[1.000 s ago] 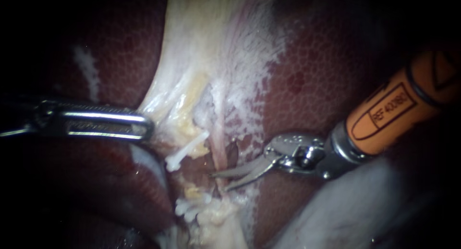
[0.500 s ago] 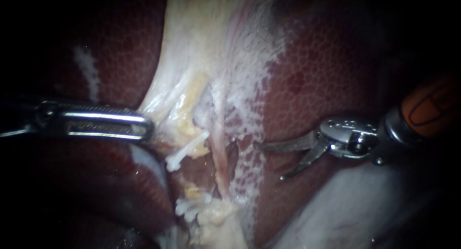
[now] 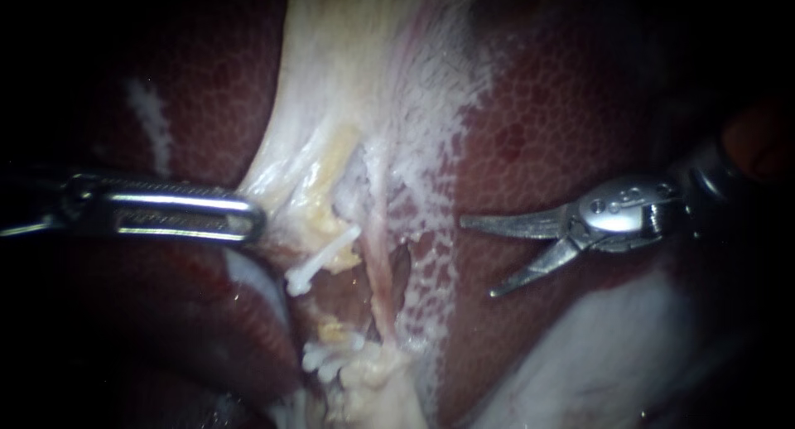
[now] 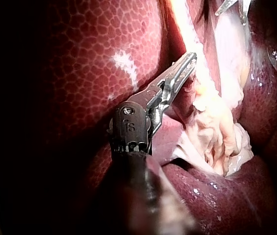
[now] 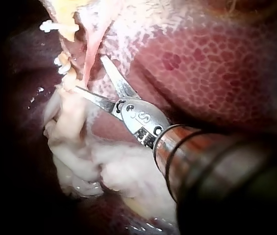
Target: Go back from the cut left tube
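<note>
The cut left tube shows as two stumps, with a white clip (image 3: 319, 262) on the upper one and white clips (image 3: 325, 356) on the lower one. A gap (image 3: 331, 301) lies between them. Just right of it runs a thin pink tube (image 3: 378, 267), whole. My right instrument (image 3: 478, 258) has curved blades that stand open over the liver, well to the right of both tubes and touching nothing. In the right wrist view the blades (image 5: 89, 73) gape short of the clips (image 5: 62, 63). My left instrument (image 3: 248, 218) is shut on the pale tissue (image 3: 286, 189) left of the clips.
Dark red liver (image 3: 546, 122) surrounds the field. A pale sheet of tissue (image 3: 364, 81) fans upward from the tubes. A whitish mass (image 3: 596, 354) lies low at the right, under my right instrument's shaft. Lumpy pale tissue (image 4: 216, 132) sits beside my left instrument's jaws.
My right instrument has drawn back to the right, off the pink tube, and its blades have spread wider. My left instrument has not moved.
</note>
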You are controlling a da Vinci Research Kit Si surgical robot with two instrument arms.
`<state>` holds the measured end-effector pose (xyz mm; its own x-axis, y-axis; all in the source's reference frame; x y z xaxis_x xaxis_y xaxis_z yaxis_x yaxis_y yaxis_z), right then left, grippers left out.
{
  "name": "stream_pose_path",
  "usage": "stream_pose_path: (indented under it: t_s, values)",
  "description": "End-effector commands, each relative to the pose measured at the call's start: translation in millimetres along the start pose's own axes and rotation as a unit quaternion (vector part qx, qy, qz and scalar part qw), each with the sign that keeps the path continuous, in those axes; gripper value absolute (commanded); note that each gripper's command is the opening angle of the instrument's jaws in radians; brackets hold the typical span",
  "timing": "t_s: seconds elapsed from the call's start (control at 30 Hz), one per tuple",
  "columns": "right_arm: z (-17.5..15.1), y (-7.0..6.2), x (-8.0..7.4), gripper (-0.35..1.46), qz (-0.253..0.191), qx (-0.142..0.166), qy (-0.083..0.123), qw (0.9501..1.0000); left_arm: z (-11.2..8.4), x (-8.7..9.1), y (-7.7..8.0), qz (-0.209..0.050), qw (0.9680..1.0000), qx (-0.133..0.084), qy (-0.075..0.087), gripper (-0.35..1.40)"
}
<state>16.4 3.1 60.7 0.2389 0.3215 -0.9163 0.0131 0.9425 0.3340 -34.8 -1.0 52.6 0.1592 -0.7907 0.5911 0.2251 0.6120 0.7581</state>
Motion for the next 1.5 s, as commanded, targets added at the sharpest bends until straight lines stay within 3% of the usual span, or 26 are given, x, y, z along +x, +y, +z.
stream_pose_path:
  t_s: [0.03,0.37,0.73,1.2,1.5]
  values:
    - [-0.1,-0.1,0.3,1.42,-0.010,-0.007,-0.004,0.9999,0.1,0.0,0.0,0.000,1.0000,0.000,0.000,-0.35]
    - [-1.0,-0.1,1.1,1.42,-0.049,-0.049,-0.025,0.9973,0.1,0.0,0.0,0.000,1.0000,0.000,0.000,-0.35]
    - [-1.4,-0.2,1.3,1.42,-0.050,-0.054,-0.028,0.9969,0.7,0.7,0.3,0.002,1.0000,-0.002,-0.001,-0.35]
    - [-1.9,0.1,0.7,1.43,-0.051,-0.055,-0.028,0.9968,5.5,4.9,2.7,0.008,0.9999,0.007,0.004,-0.35]
    - [-2.0,0.2,0.6,1.43,-0.051,-0.055,-0.028,0.9968,7.6,5.4,2.6,0.011,0.9998,0.014,0.007,-0.35]
